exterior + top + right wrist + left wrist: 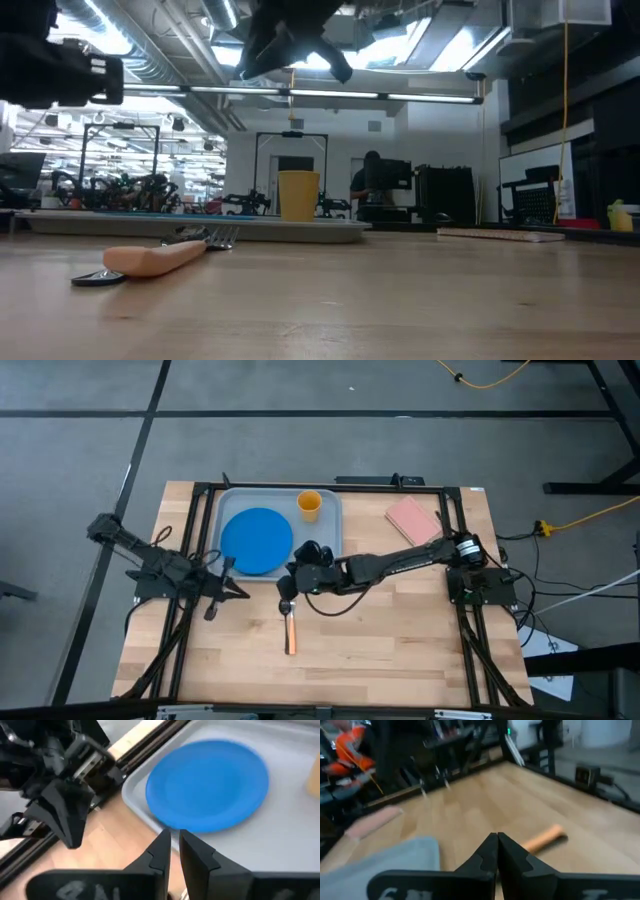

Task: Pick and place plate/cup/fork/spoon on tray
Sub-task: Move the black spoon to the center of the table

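The blue plate (256, 541) and the yellow cup (309, 505) stand in the grey-blue tray (330, 535) at the table's far middle. The fork (291, 635) lies flat on the wood near the tray, its orange handle (150, 260) toward the near edge and its tines (215, 238) toward the tray. A dark oval (285, 605) at the fork's far end seems to be the spoon. My right gripper (172, 837) hangs high above that spot, open by a narrow gap and holding nothing. My left gripper (497, 840) is shut and empty at the tray's near left corner.
A pink pad (413, 518) lies to the right of the tray. A small dark flat thing (95, 280) lies at the near end of the fork's handle. Black frame rails (200, 550) run along the table's left, right and far sides. Bare wood (400, 650) spreads toward the near edge.
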Robot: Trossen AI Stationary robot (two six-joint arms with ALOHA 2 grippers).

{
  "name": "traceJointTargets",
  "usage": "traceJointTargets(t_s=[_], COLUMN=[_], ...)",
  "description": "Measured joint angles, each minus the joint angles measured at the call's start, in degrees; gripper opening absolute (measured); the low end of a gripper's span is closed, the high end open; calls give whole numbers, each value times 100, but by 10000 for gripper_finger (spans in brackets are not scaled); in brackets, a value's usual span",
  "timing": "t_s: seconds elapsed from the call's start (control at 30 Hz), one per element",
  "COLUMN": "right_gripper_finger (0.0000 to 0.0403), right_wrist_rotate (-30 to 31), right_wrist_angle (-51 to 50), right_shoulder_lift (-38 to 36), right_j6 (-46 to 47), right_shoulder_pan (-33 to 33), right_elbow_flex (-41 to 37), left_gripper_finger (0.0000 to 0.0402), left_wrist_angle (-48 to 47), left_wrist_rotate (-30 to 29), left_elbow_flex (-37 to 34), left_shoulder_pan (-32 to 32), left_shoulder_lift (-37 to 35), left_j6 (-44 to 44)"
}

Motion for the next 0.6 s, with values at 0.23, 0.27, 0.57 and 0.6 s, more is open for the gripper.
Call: traceJointTargets(t_s=[0.23,0.27,0.57,0.6], right_gripper_finger=[45,45,45,45], right_wrist_rotate=[-790,-916,-1144,-1163], right_wrist_angle=[554,689,578,533], right_shoulder_lift=[356,426,583,589], right_j6=[531,528,827,806], right_shoulder_pan=[7,-5,-81,-85], right_elbow_flex=[-3,-2,25,81], left_gripper_finger=[0,0,0,0], left_wrist_angle=[332,369,842,812], left_wrist_rotate=[1168,1287,2097,2127], left_elbow_flex=[-12,-12,-12,-12], left_shoulder_pan=[1290,1494,3139,3289], left_shoulder_lift=[-240,-240,-272,-271], left_j6=[224,217,-206,-271])
